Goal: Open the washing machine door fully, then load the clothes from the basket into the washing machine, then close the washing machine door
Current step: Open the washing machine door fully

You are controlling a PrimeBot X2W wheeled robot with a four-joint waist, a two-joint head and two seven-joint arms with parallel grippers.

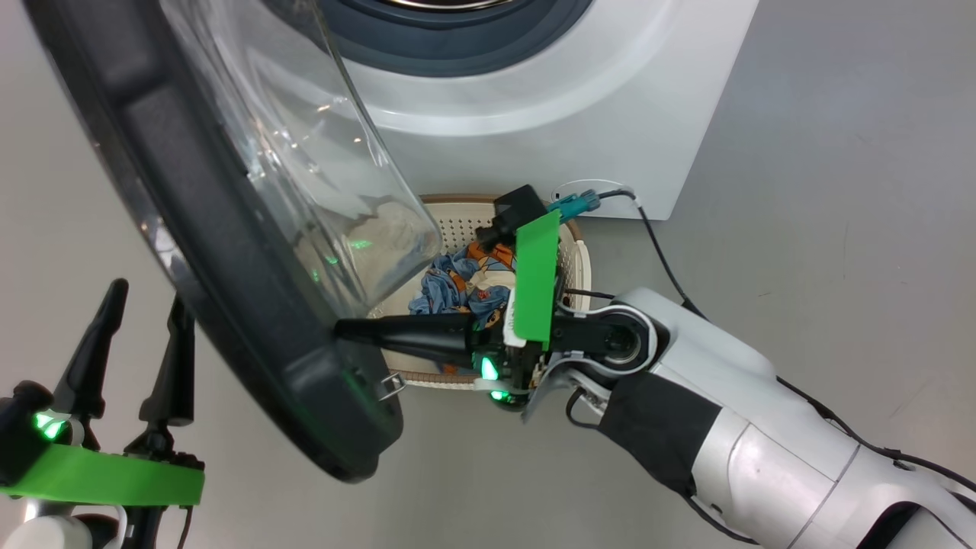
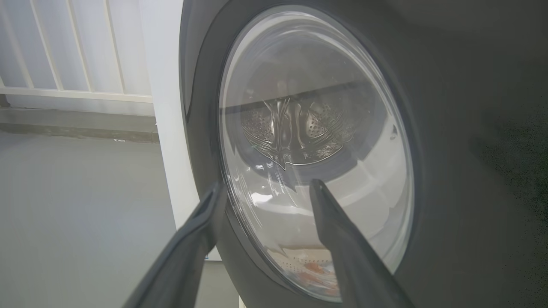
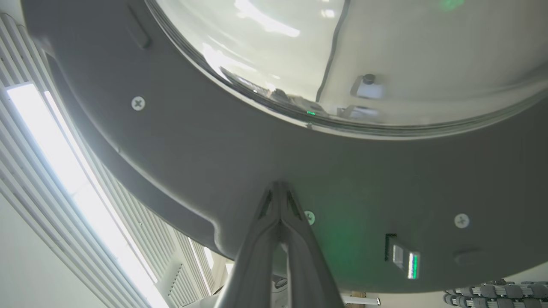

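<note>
Grey-faced washing machine door [image 1: 191, 252] meets right claw [image 1: 341, 329], pressed together seemingly to push it wider; left claw [image 1: 149, 296], lower left, spread.

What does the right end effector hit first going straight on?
The door, on its grey inner rim: the right end effector's shut tips look nearly on it; contact unclear.

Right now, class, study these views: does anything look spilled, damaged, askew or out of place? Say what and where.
Nothing is spilled or damaged. One oddity: the washing machine door hangs only partly open over the basket, its glass bowl covering one end; the clothes lie inside.
</note>
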